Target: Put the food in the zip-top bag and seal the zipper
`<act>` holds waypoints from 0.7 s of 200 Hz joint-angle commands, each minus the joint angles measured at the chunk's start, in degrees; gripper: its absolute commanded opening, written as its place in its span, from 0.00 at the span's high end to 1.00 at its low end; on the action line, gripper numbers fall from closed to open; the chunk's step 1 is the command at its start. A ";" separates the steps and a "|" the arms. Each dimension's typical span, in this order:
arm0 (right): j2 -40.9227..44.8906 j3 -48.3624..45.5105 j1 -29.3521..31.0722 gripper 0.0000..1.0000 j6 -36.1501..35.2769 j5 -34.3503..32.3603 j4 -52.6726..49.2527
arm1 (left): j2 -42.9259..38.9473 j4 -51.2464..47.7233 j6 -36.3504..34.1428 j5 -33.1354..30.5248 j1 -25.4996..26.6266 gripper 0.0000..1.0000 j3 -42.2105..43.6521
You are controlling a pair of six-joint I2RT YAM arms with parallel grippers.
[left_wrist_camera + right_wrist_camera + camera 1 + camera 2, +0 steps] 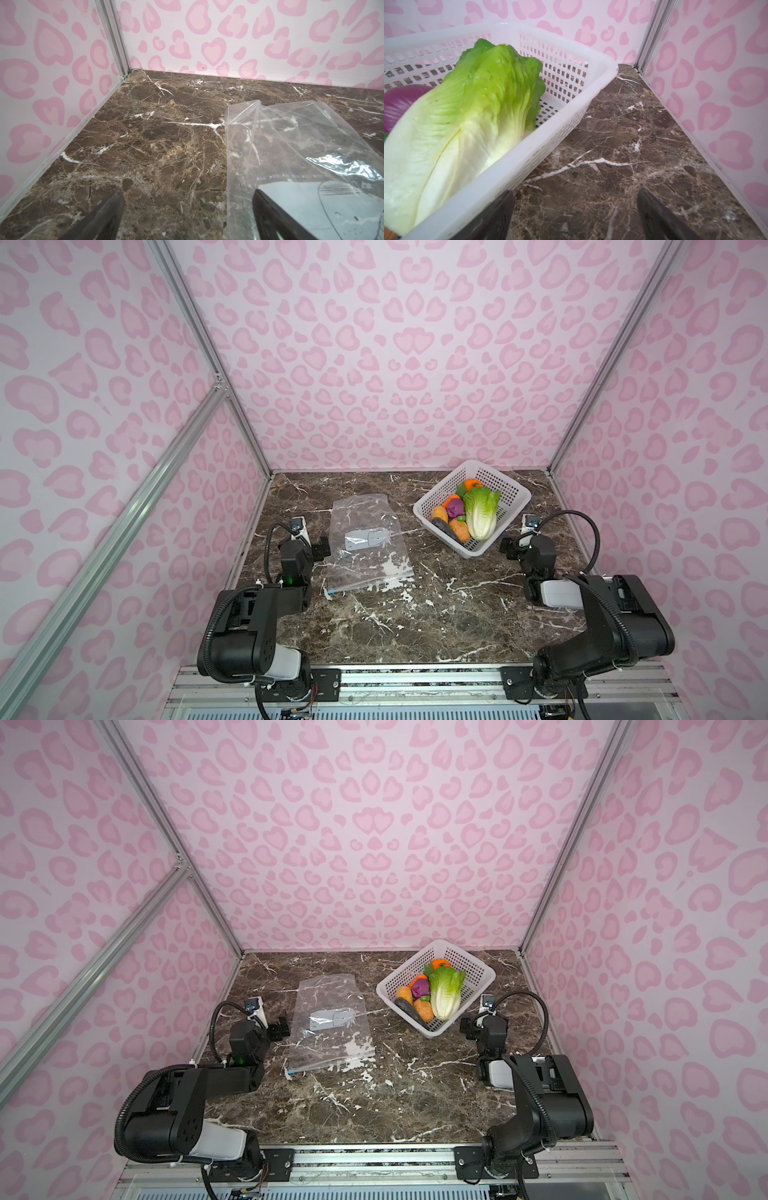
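The left gripper stands with its jaws wide apart and holds nothing, low at the left long edge of the zip-top bag. In the left wrist view one of its fingers overlaps the bag's grey label patch, though touch cannot be judged there. The right gripper is likewise spread and empty, just right of the near corner of the white basket.

The bag lies flat, left of centre on the brown marble table. It is clear, crinkled and glossy, with nothing inside. The zipper is a pale strip along its near short edge, with the blue slider at the left end.

The basket is rectangular perforated plastic, set askew at the far right, and all the food sits in it. The ribbed green-and-white cabbage lies on the right side. The orange pumpkin is at the far end. To the left are a purple piece and a yellow-orange piece. A dark piece and an orange one lie nearest.
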State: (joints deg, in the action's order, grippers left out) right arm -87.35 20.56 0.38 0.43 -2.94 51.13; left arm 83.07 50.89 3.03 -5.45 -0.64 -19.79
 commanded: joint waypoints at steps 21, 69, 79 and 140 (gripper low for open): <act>5.67 0.25 0.04 0.06 1.43 -2.07 -3.56 | -7.45 -8.37 -0.21 0.18 0.02 0.03 -2.96; 11.38 5.77 0.03 0.09 6.42 -3.55 -21.13 | -13.84 -30.08 3.47 -0.56 0.05 0.02 -14.78; 12.22 7.73 0.14 0.09 7.47 -3.52 -26.03 | -14.29 -35.08 4.45 0.52 0.24 0.02 -17.84; 19.55 18.16 9.98 0.10 9.36 -0.09 -50.95 | -14.69 -58.97 3.16 10.04 7.88 0.03 -30.11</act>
State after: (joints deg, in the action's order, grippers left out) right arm -69.36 36.27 4.75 9.41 -3.99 12.51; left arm 68.27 3.88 7.09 0.34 4.25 -47.22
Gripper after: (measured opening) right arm 0.904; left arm 0.972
